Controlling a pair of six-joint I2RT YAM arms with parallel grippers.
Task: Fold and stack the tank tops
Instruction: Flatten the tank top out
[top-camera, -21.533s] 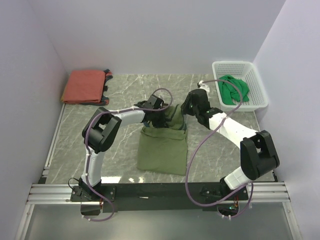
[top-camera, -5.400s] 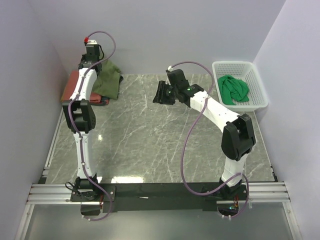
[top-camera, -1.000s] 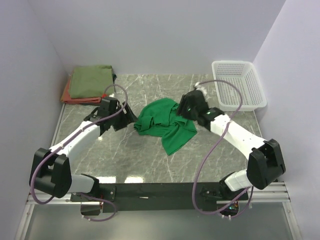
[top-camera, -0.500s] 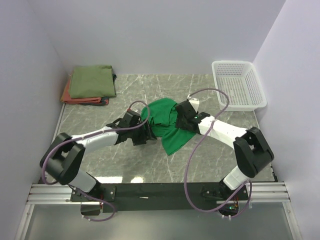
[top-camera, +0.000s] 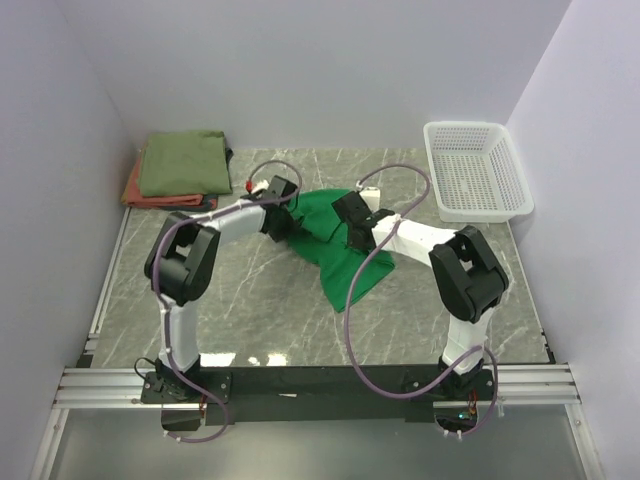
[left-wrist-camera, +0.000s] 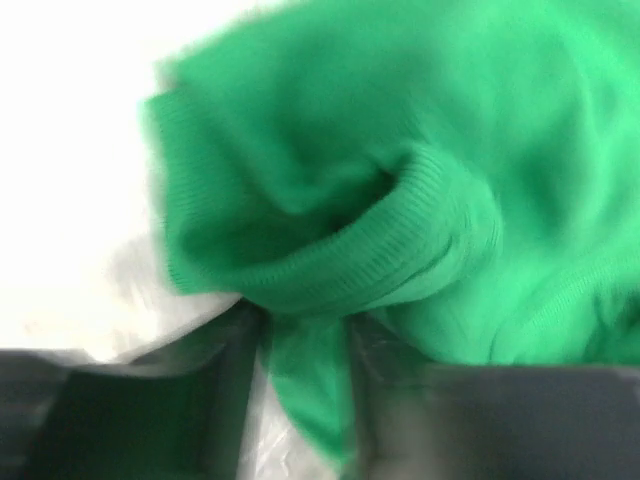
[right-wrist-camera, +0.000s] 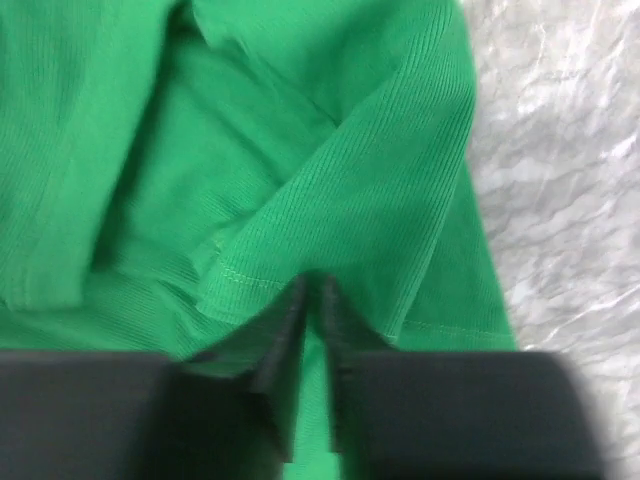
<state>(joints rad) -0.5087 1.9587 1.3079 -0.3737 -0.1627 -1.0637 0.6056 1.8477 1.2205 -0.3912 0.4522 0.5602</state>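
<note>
The bright green tank top (top-camera: 338, 252) lies crumpled in the middle of the table. My left gripper (top-camera: 279, 222) is at its left edge, where a bunched fold of green cloth (left-wrist-camera: 330, 250) fills the gap between the fingers (left-wrist-camera: 232, 385). My right gripper (top-camera: 356, 235) sits on the top's upper right part, its jaws almost together and pinching a ribbed hem fold (right-wrist-camera: 330, 240). At the back left, the folded olive green tank top (top-camera: 183, 162) rests on the rust-red tank top (top-camera: 134, 190).
A white mesh basket (top-camera: 476, 170) stands at the back right with nothing in it. Walls close in the table on the left, back and right. Both arms' cables loop above the green top.
The right gripper has narrowed onto the green top; the left is wider open than before, though now closing. The left gripper has swung from the top's near left side to its far left edge. The cloth has shifted slightly.
</note>
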